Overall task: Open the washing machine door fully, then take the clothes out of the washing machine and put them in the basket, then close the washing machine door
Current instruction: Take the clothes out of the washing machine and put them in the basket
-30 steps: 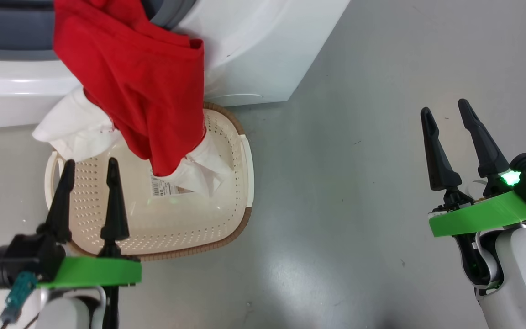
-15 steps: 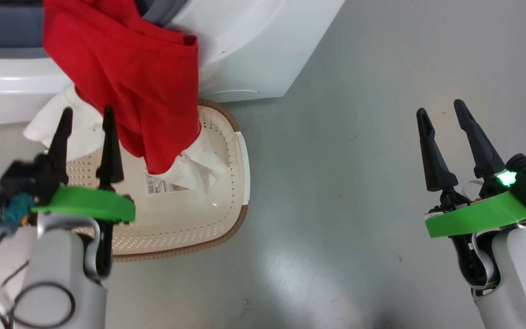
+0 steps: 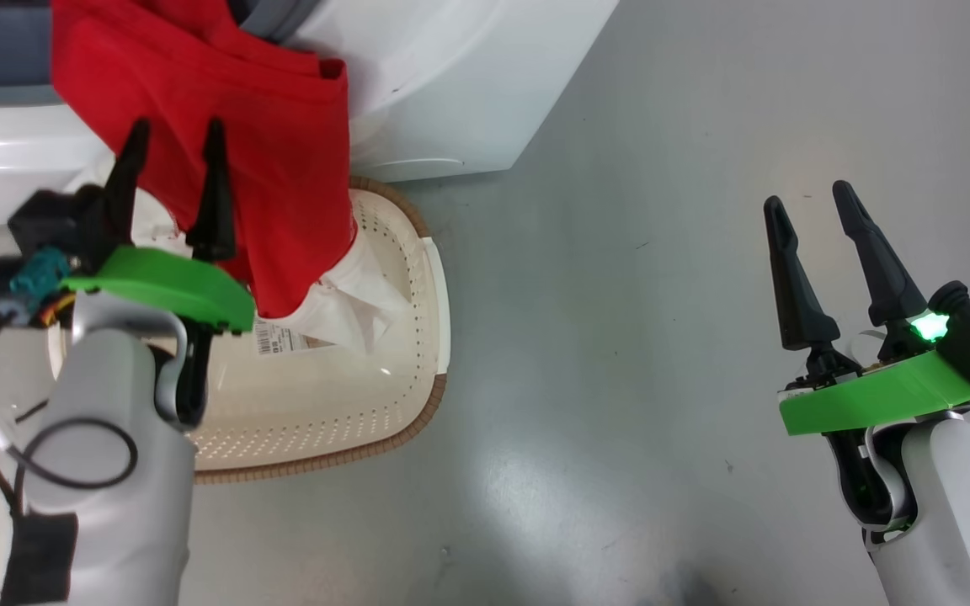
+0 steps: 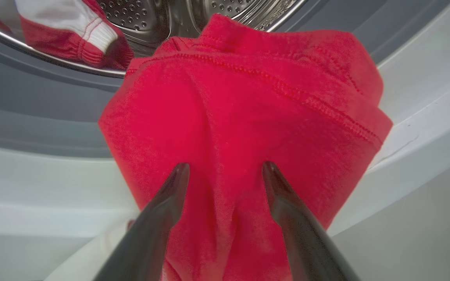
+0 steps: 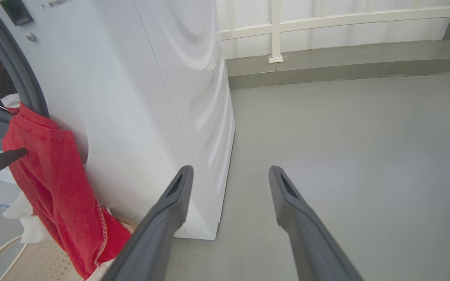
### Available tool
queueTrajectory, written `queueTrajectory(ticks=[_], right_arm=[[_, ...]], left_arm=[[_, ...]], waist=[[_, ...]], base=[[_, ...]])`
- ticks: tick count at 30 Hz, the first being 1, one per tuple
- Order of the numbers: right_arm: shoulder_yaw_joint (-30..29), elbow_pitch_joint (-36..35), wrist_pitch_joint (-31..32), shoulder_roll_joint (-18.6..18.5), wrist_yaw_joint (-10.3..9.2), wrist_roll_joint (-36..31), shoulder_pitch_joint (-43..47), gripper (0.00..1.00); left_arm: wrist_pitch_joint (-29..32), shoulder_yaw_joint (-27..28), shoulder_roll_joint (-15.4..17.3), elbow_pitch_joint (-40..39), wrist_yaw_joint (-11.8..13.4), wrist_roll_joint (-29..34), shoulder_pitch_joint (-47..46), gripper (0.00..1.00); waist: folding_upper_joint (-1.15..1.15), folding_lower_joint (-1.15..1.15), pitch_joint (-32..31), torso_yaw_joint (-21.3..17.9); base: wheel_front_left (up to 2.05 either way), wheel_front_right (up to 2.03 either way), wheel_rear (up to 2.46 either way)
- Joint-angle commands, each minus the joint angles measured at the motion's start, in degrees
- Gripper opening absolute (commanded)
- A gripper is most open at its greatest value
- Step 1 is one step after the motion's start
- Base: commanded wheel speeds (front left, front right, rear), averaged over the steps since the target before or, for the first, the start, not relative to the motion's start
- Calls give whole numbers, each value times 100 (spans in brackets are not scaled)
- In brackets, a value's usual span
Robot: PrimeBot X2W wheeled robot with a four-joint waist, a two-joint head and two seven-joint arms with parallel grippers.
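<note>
The pale grey left forearm (image 3: 123,505) is angling forward, its long dark left jaws standing parted, tips pointing ahead. The pale grey right forearm (image 3: 948,505) is hovering low, its dark right jaws spreading equally wide.

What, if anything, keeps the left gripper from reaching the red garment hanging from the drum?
Likely nothing, so yes: the left gripper is open, fingertips right at the red garment draped out of the drum, nothing between.

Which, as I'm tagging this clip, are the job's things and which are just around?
Job: red garment hanging from the washing machine over the basket; more clothes in the drum; left gripper, jaws open.
Just around: floor, white railing, idle right gripper.
</note>
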Motion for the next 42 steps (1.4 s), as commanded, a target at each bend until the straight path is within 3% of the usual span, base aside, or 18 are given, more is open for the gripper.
queueTrajectory(ticks=[1, 7, 8, 9, 11, 13, 14, 15, 23, 33, 42], right_arm=[[88, -140, -36, -25, 28, -25, 4, 100], [120, -120, -36, -6, 28, -22, -2, 100], [127, -117, -36, -1, 28, -21, 0, 100], [132, -115, -36, 4, 28, -19, 2, 100], [139, -112, -36, 9, 28, -16, 8, 100], [142, -105, -36, 11, 28, -12, 15, 100], [141, -104, -36, 12, 28, -11, 20, 100], [140, -103, -36, 13, 28, -12, 27, 100], [123, -109, -36, 15, 28, -26, 78, 100], [90, -140, -36, 10, 28, -36, 154, 100], [107, -175, -36, -12, 28, -40, 101, 100]], left_arm=[[-29, 72, 173, 4, -23, 17, -123, 100], [-29, -35, 207, 261, -34, -22, -367, 100], [-29, -69, 211, 288, -35, -40, -397, 96], [-29, -110, 220, 308, -36, -62, -422, 83], [-29, -183, 243, 346, -36, -125, -451, 42], [-29, -245, 271, 371, -37, -191, -467, 20], [-29, -272, 282, 375, -37, -221, -469, 4], [-29, -300, 290, 375, -37, -251, -468, 0], [-29, -486, 333, 160, -38, -403, -242, 0], [-29, -573, 284, -96, -38, -348, 713, 0], [-29, -469, 258, 304, -38, -170, 1088, 0]], waist=[[0, 0, 12, -13], [0, 0, -11, -57], [0, 0, -18, -70], [0, 0, -25, -81], [0, 0, -40, -98], [0, 0, -56, -111], [0, 0, -64, -115], [0, 0, -73, -115], [0, 0, -143, -74], [0, 0, -198, 11], [0, 0, -58, 52]], base=[[0, 0, 0], [0, 0, 0], [0, 0, 0], [0, 0, 0], [0, 0, 0], [0, 0, 0], [0, 0, 0], [0, 0, 0], [0, 0, 0], [0, 0, 0], [0, 0, 0]])
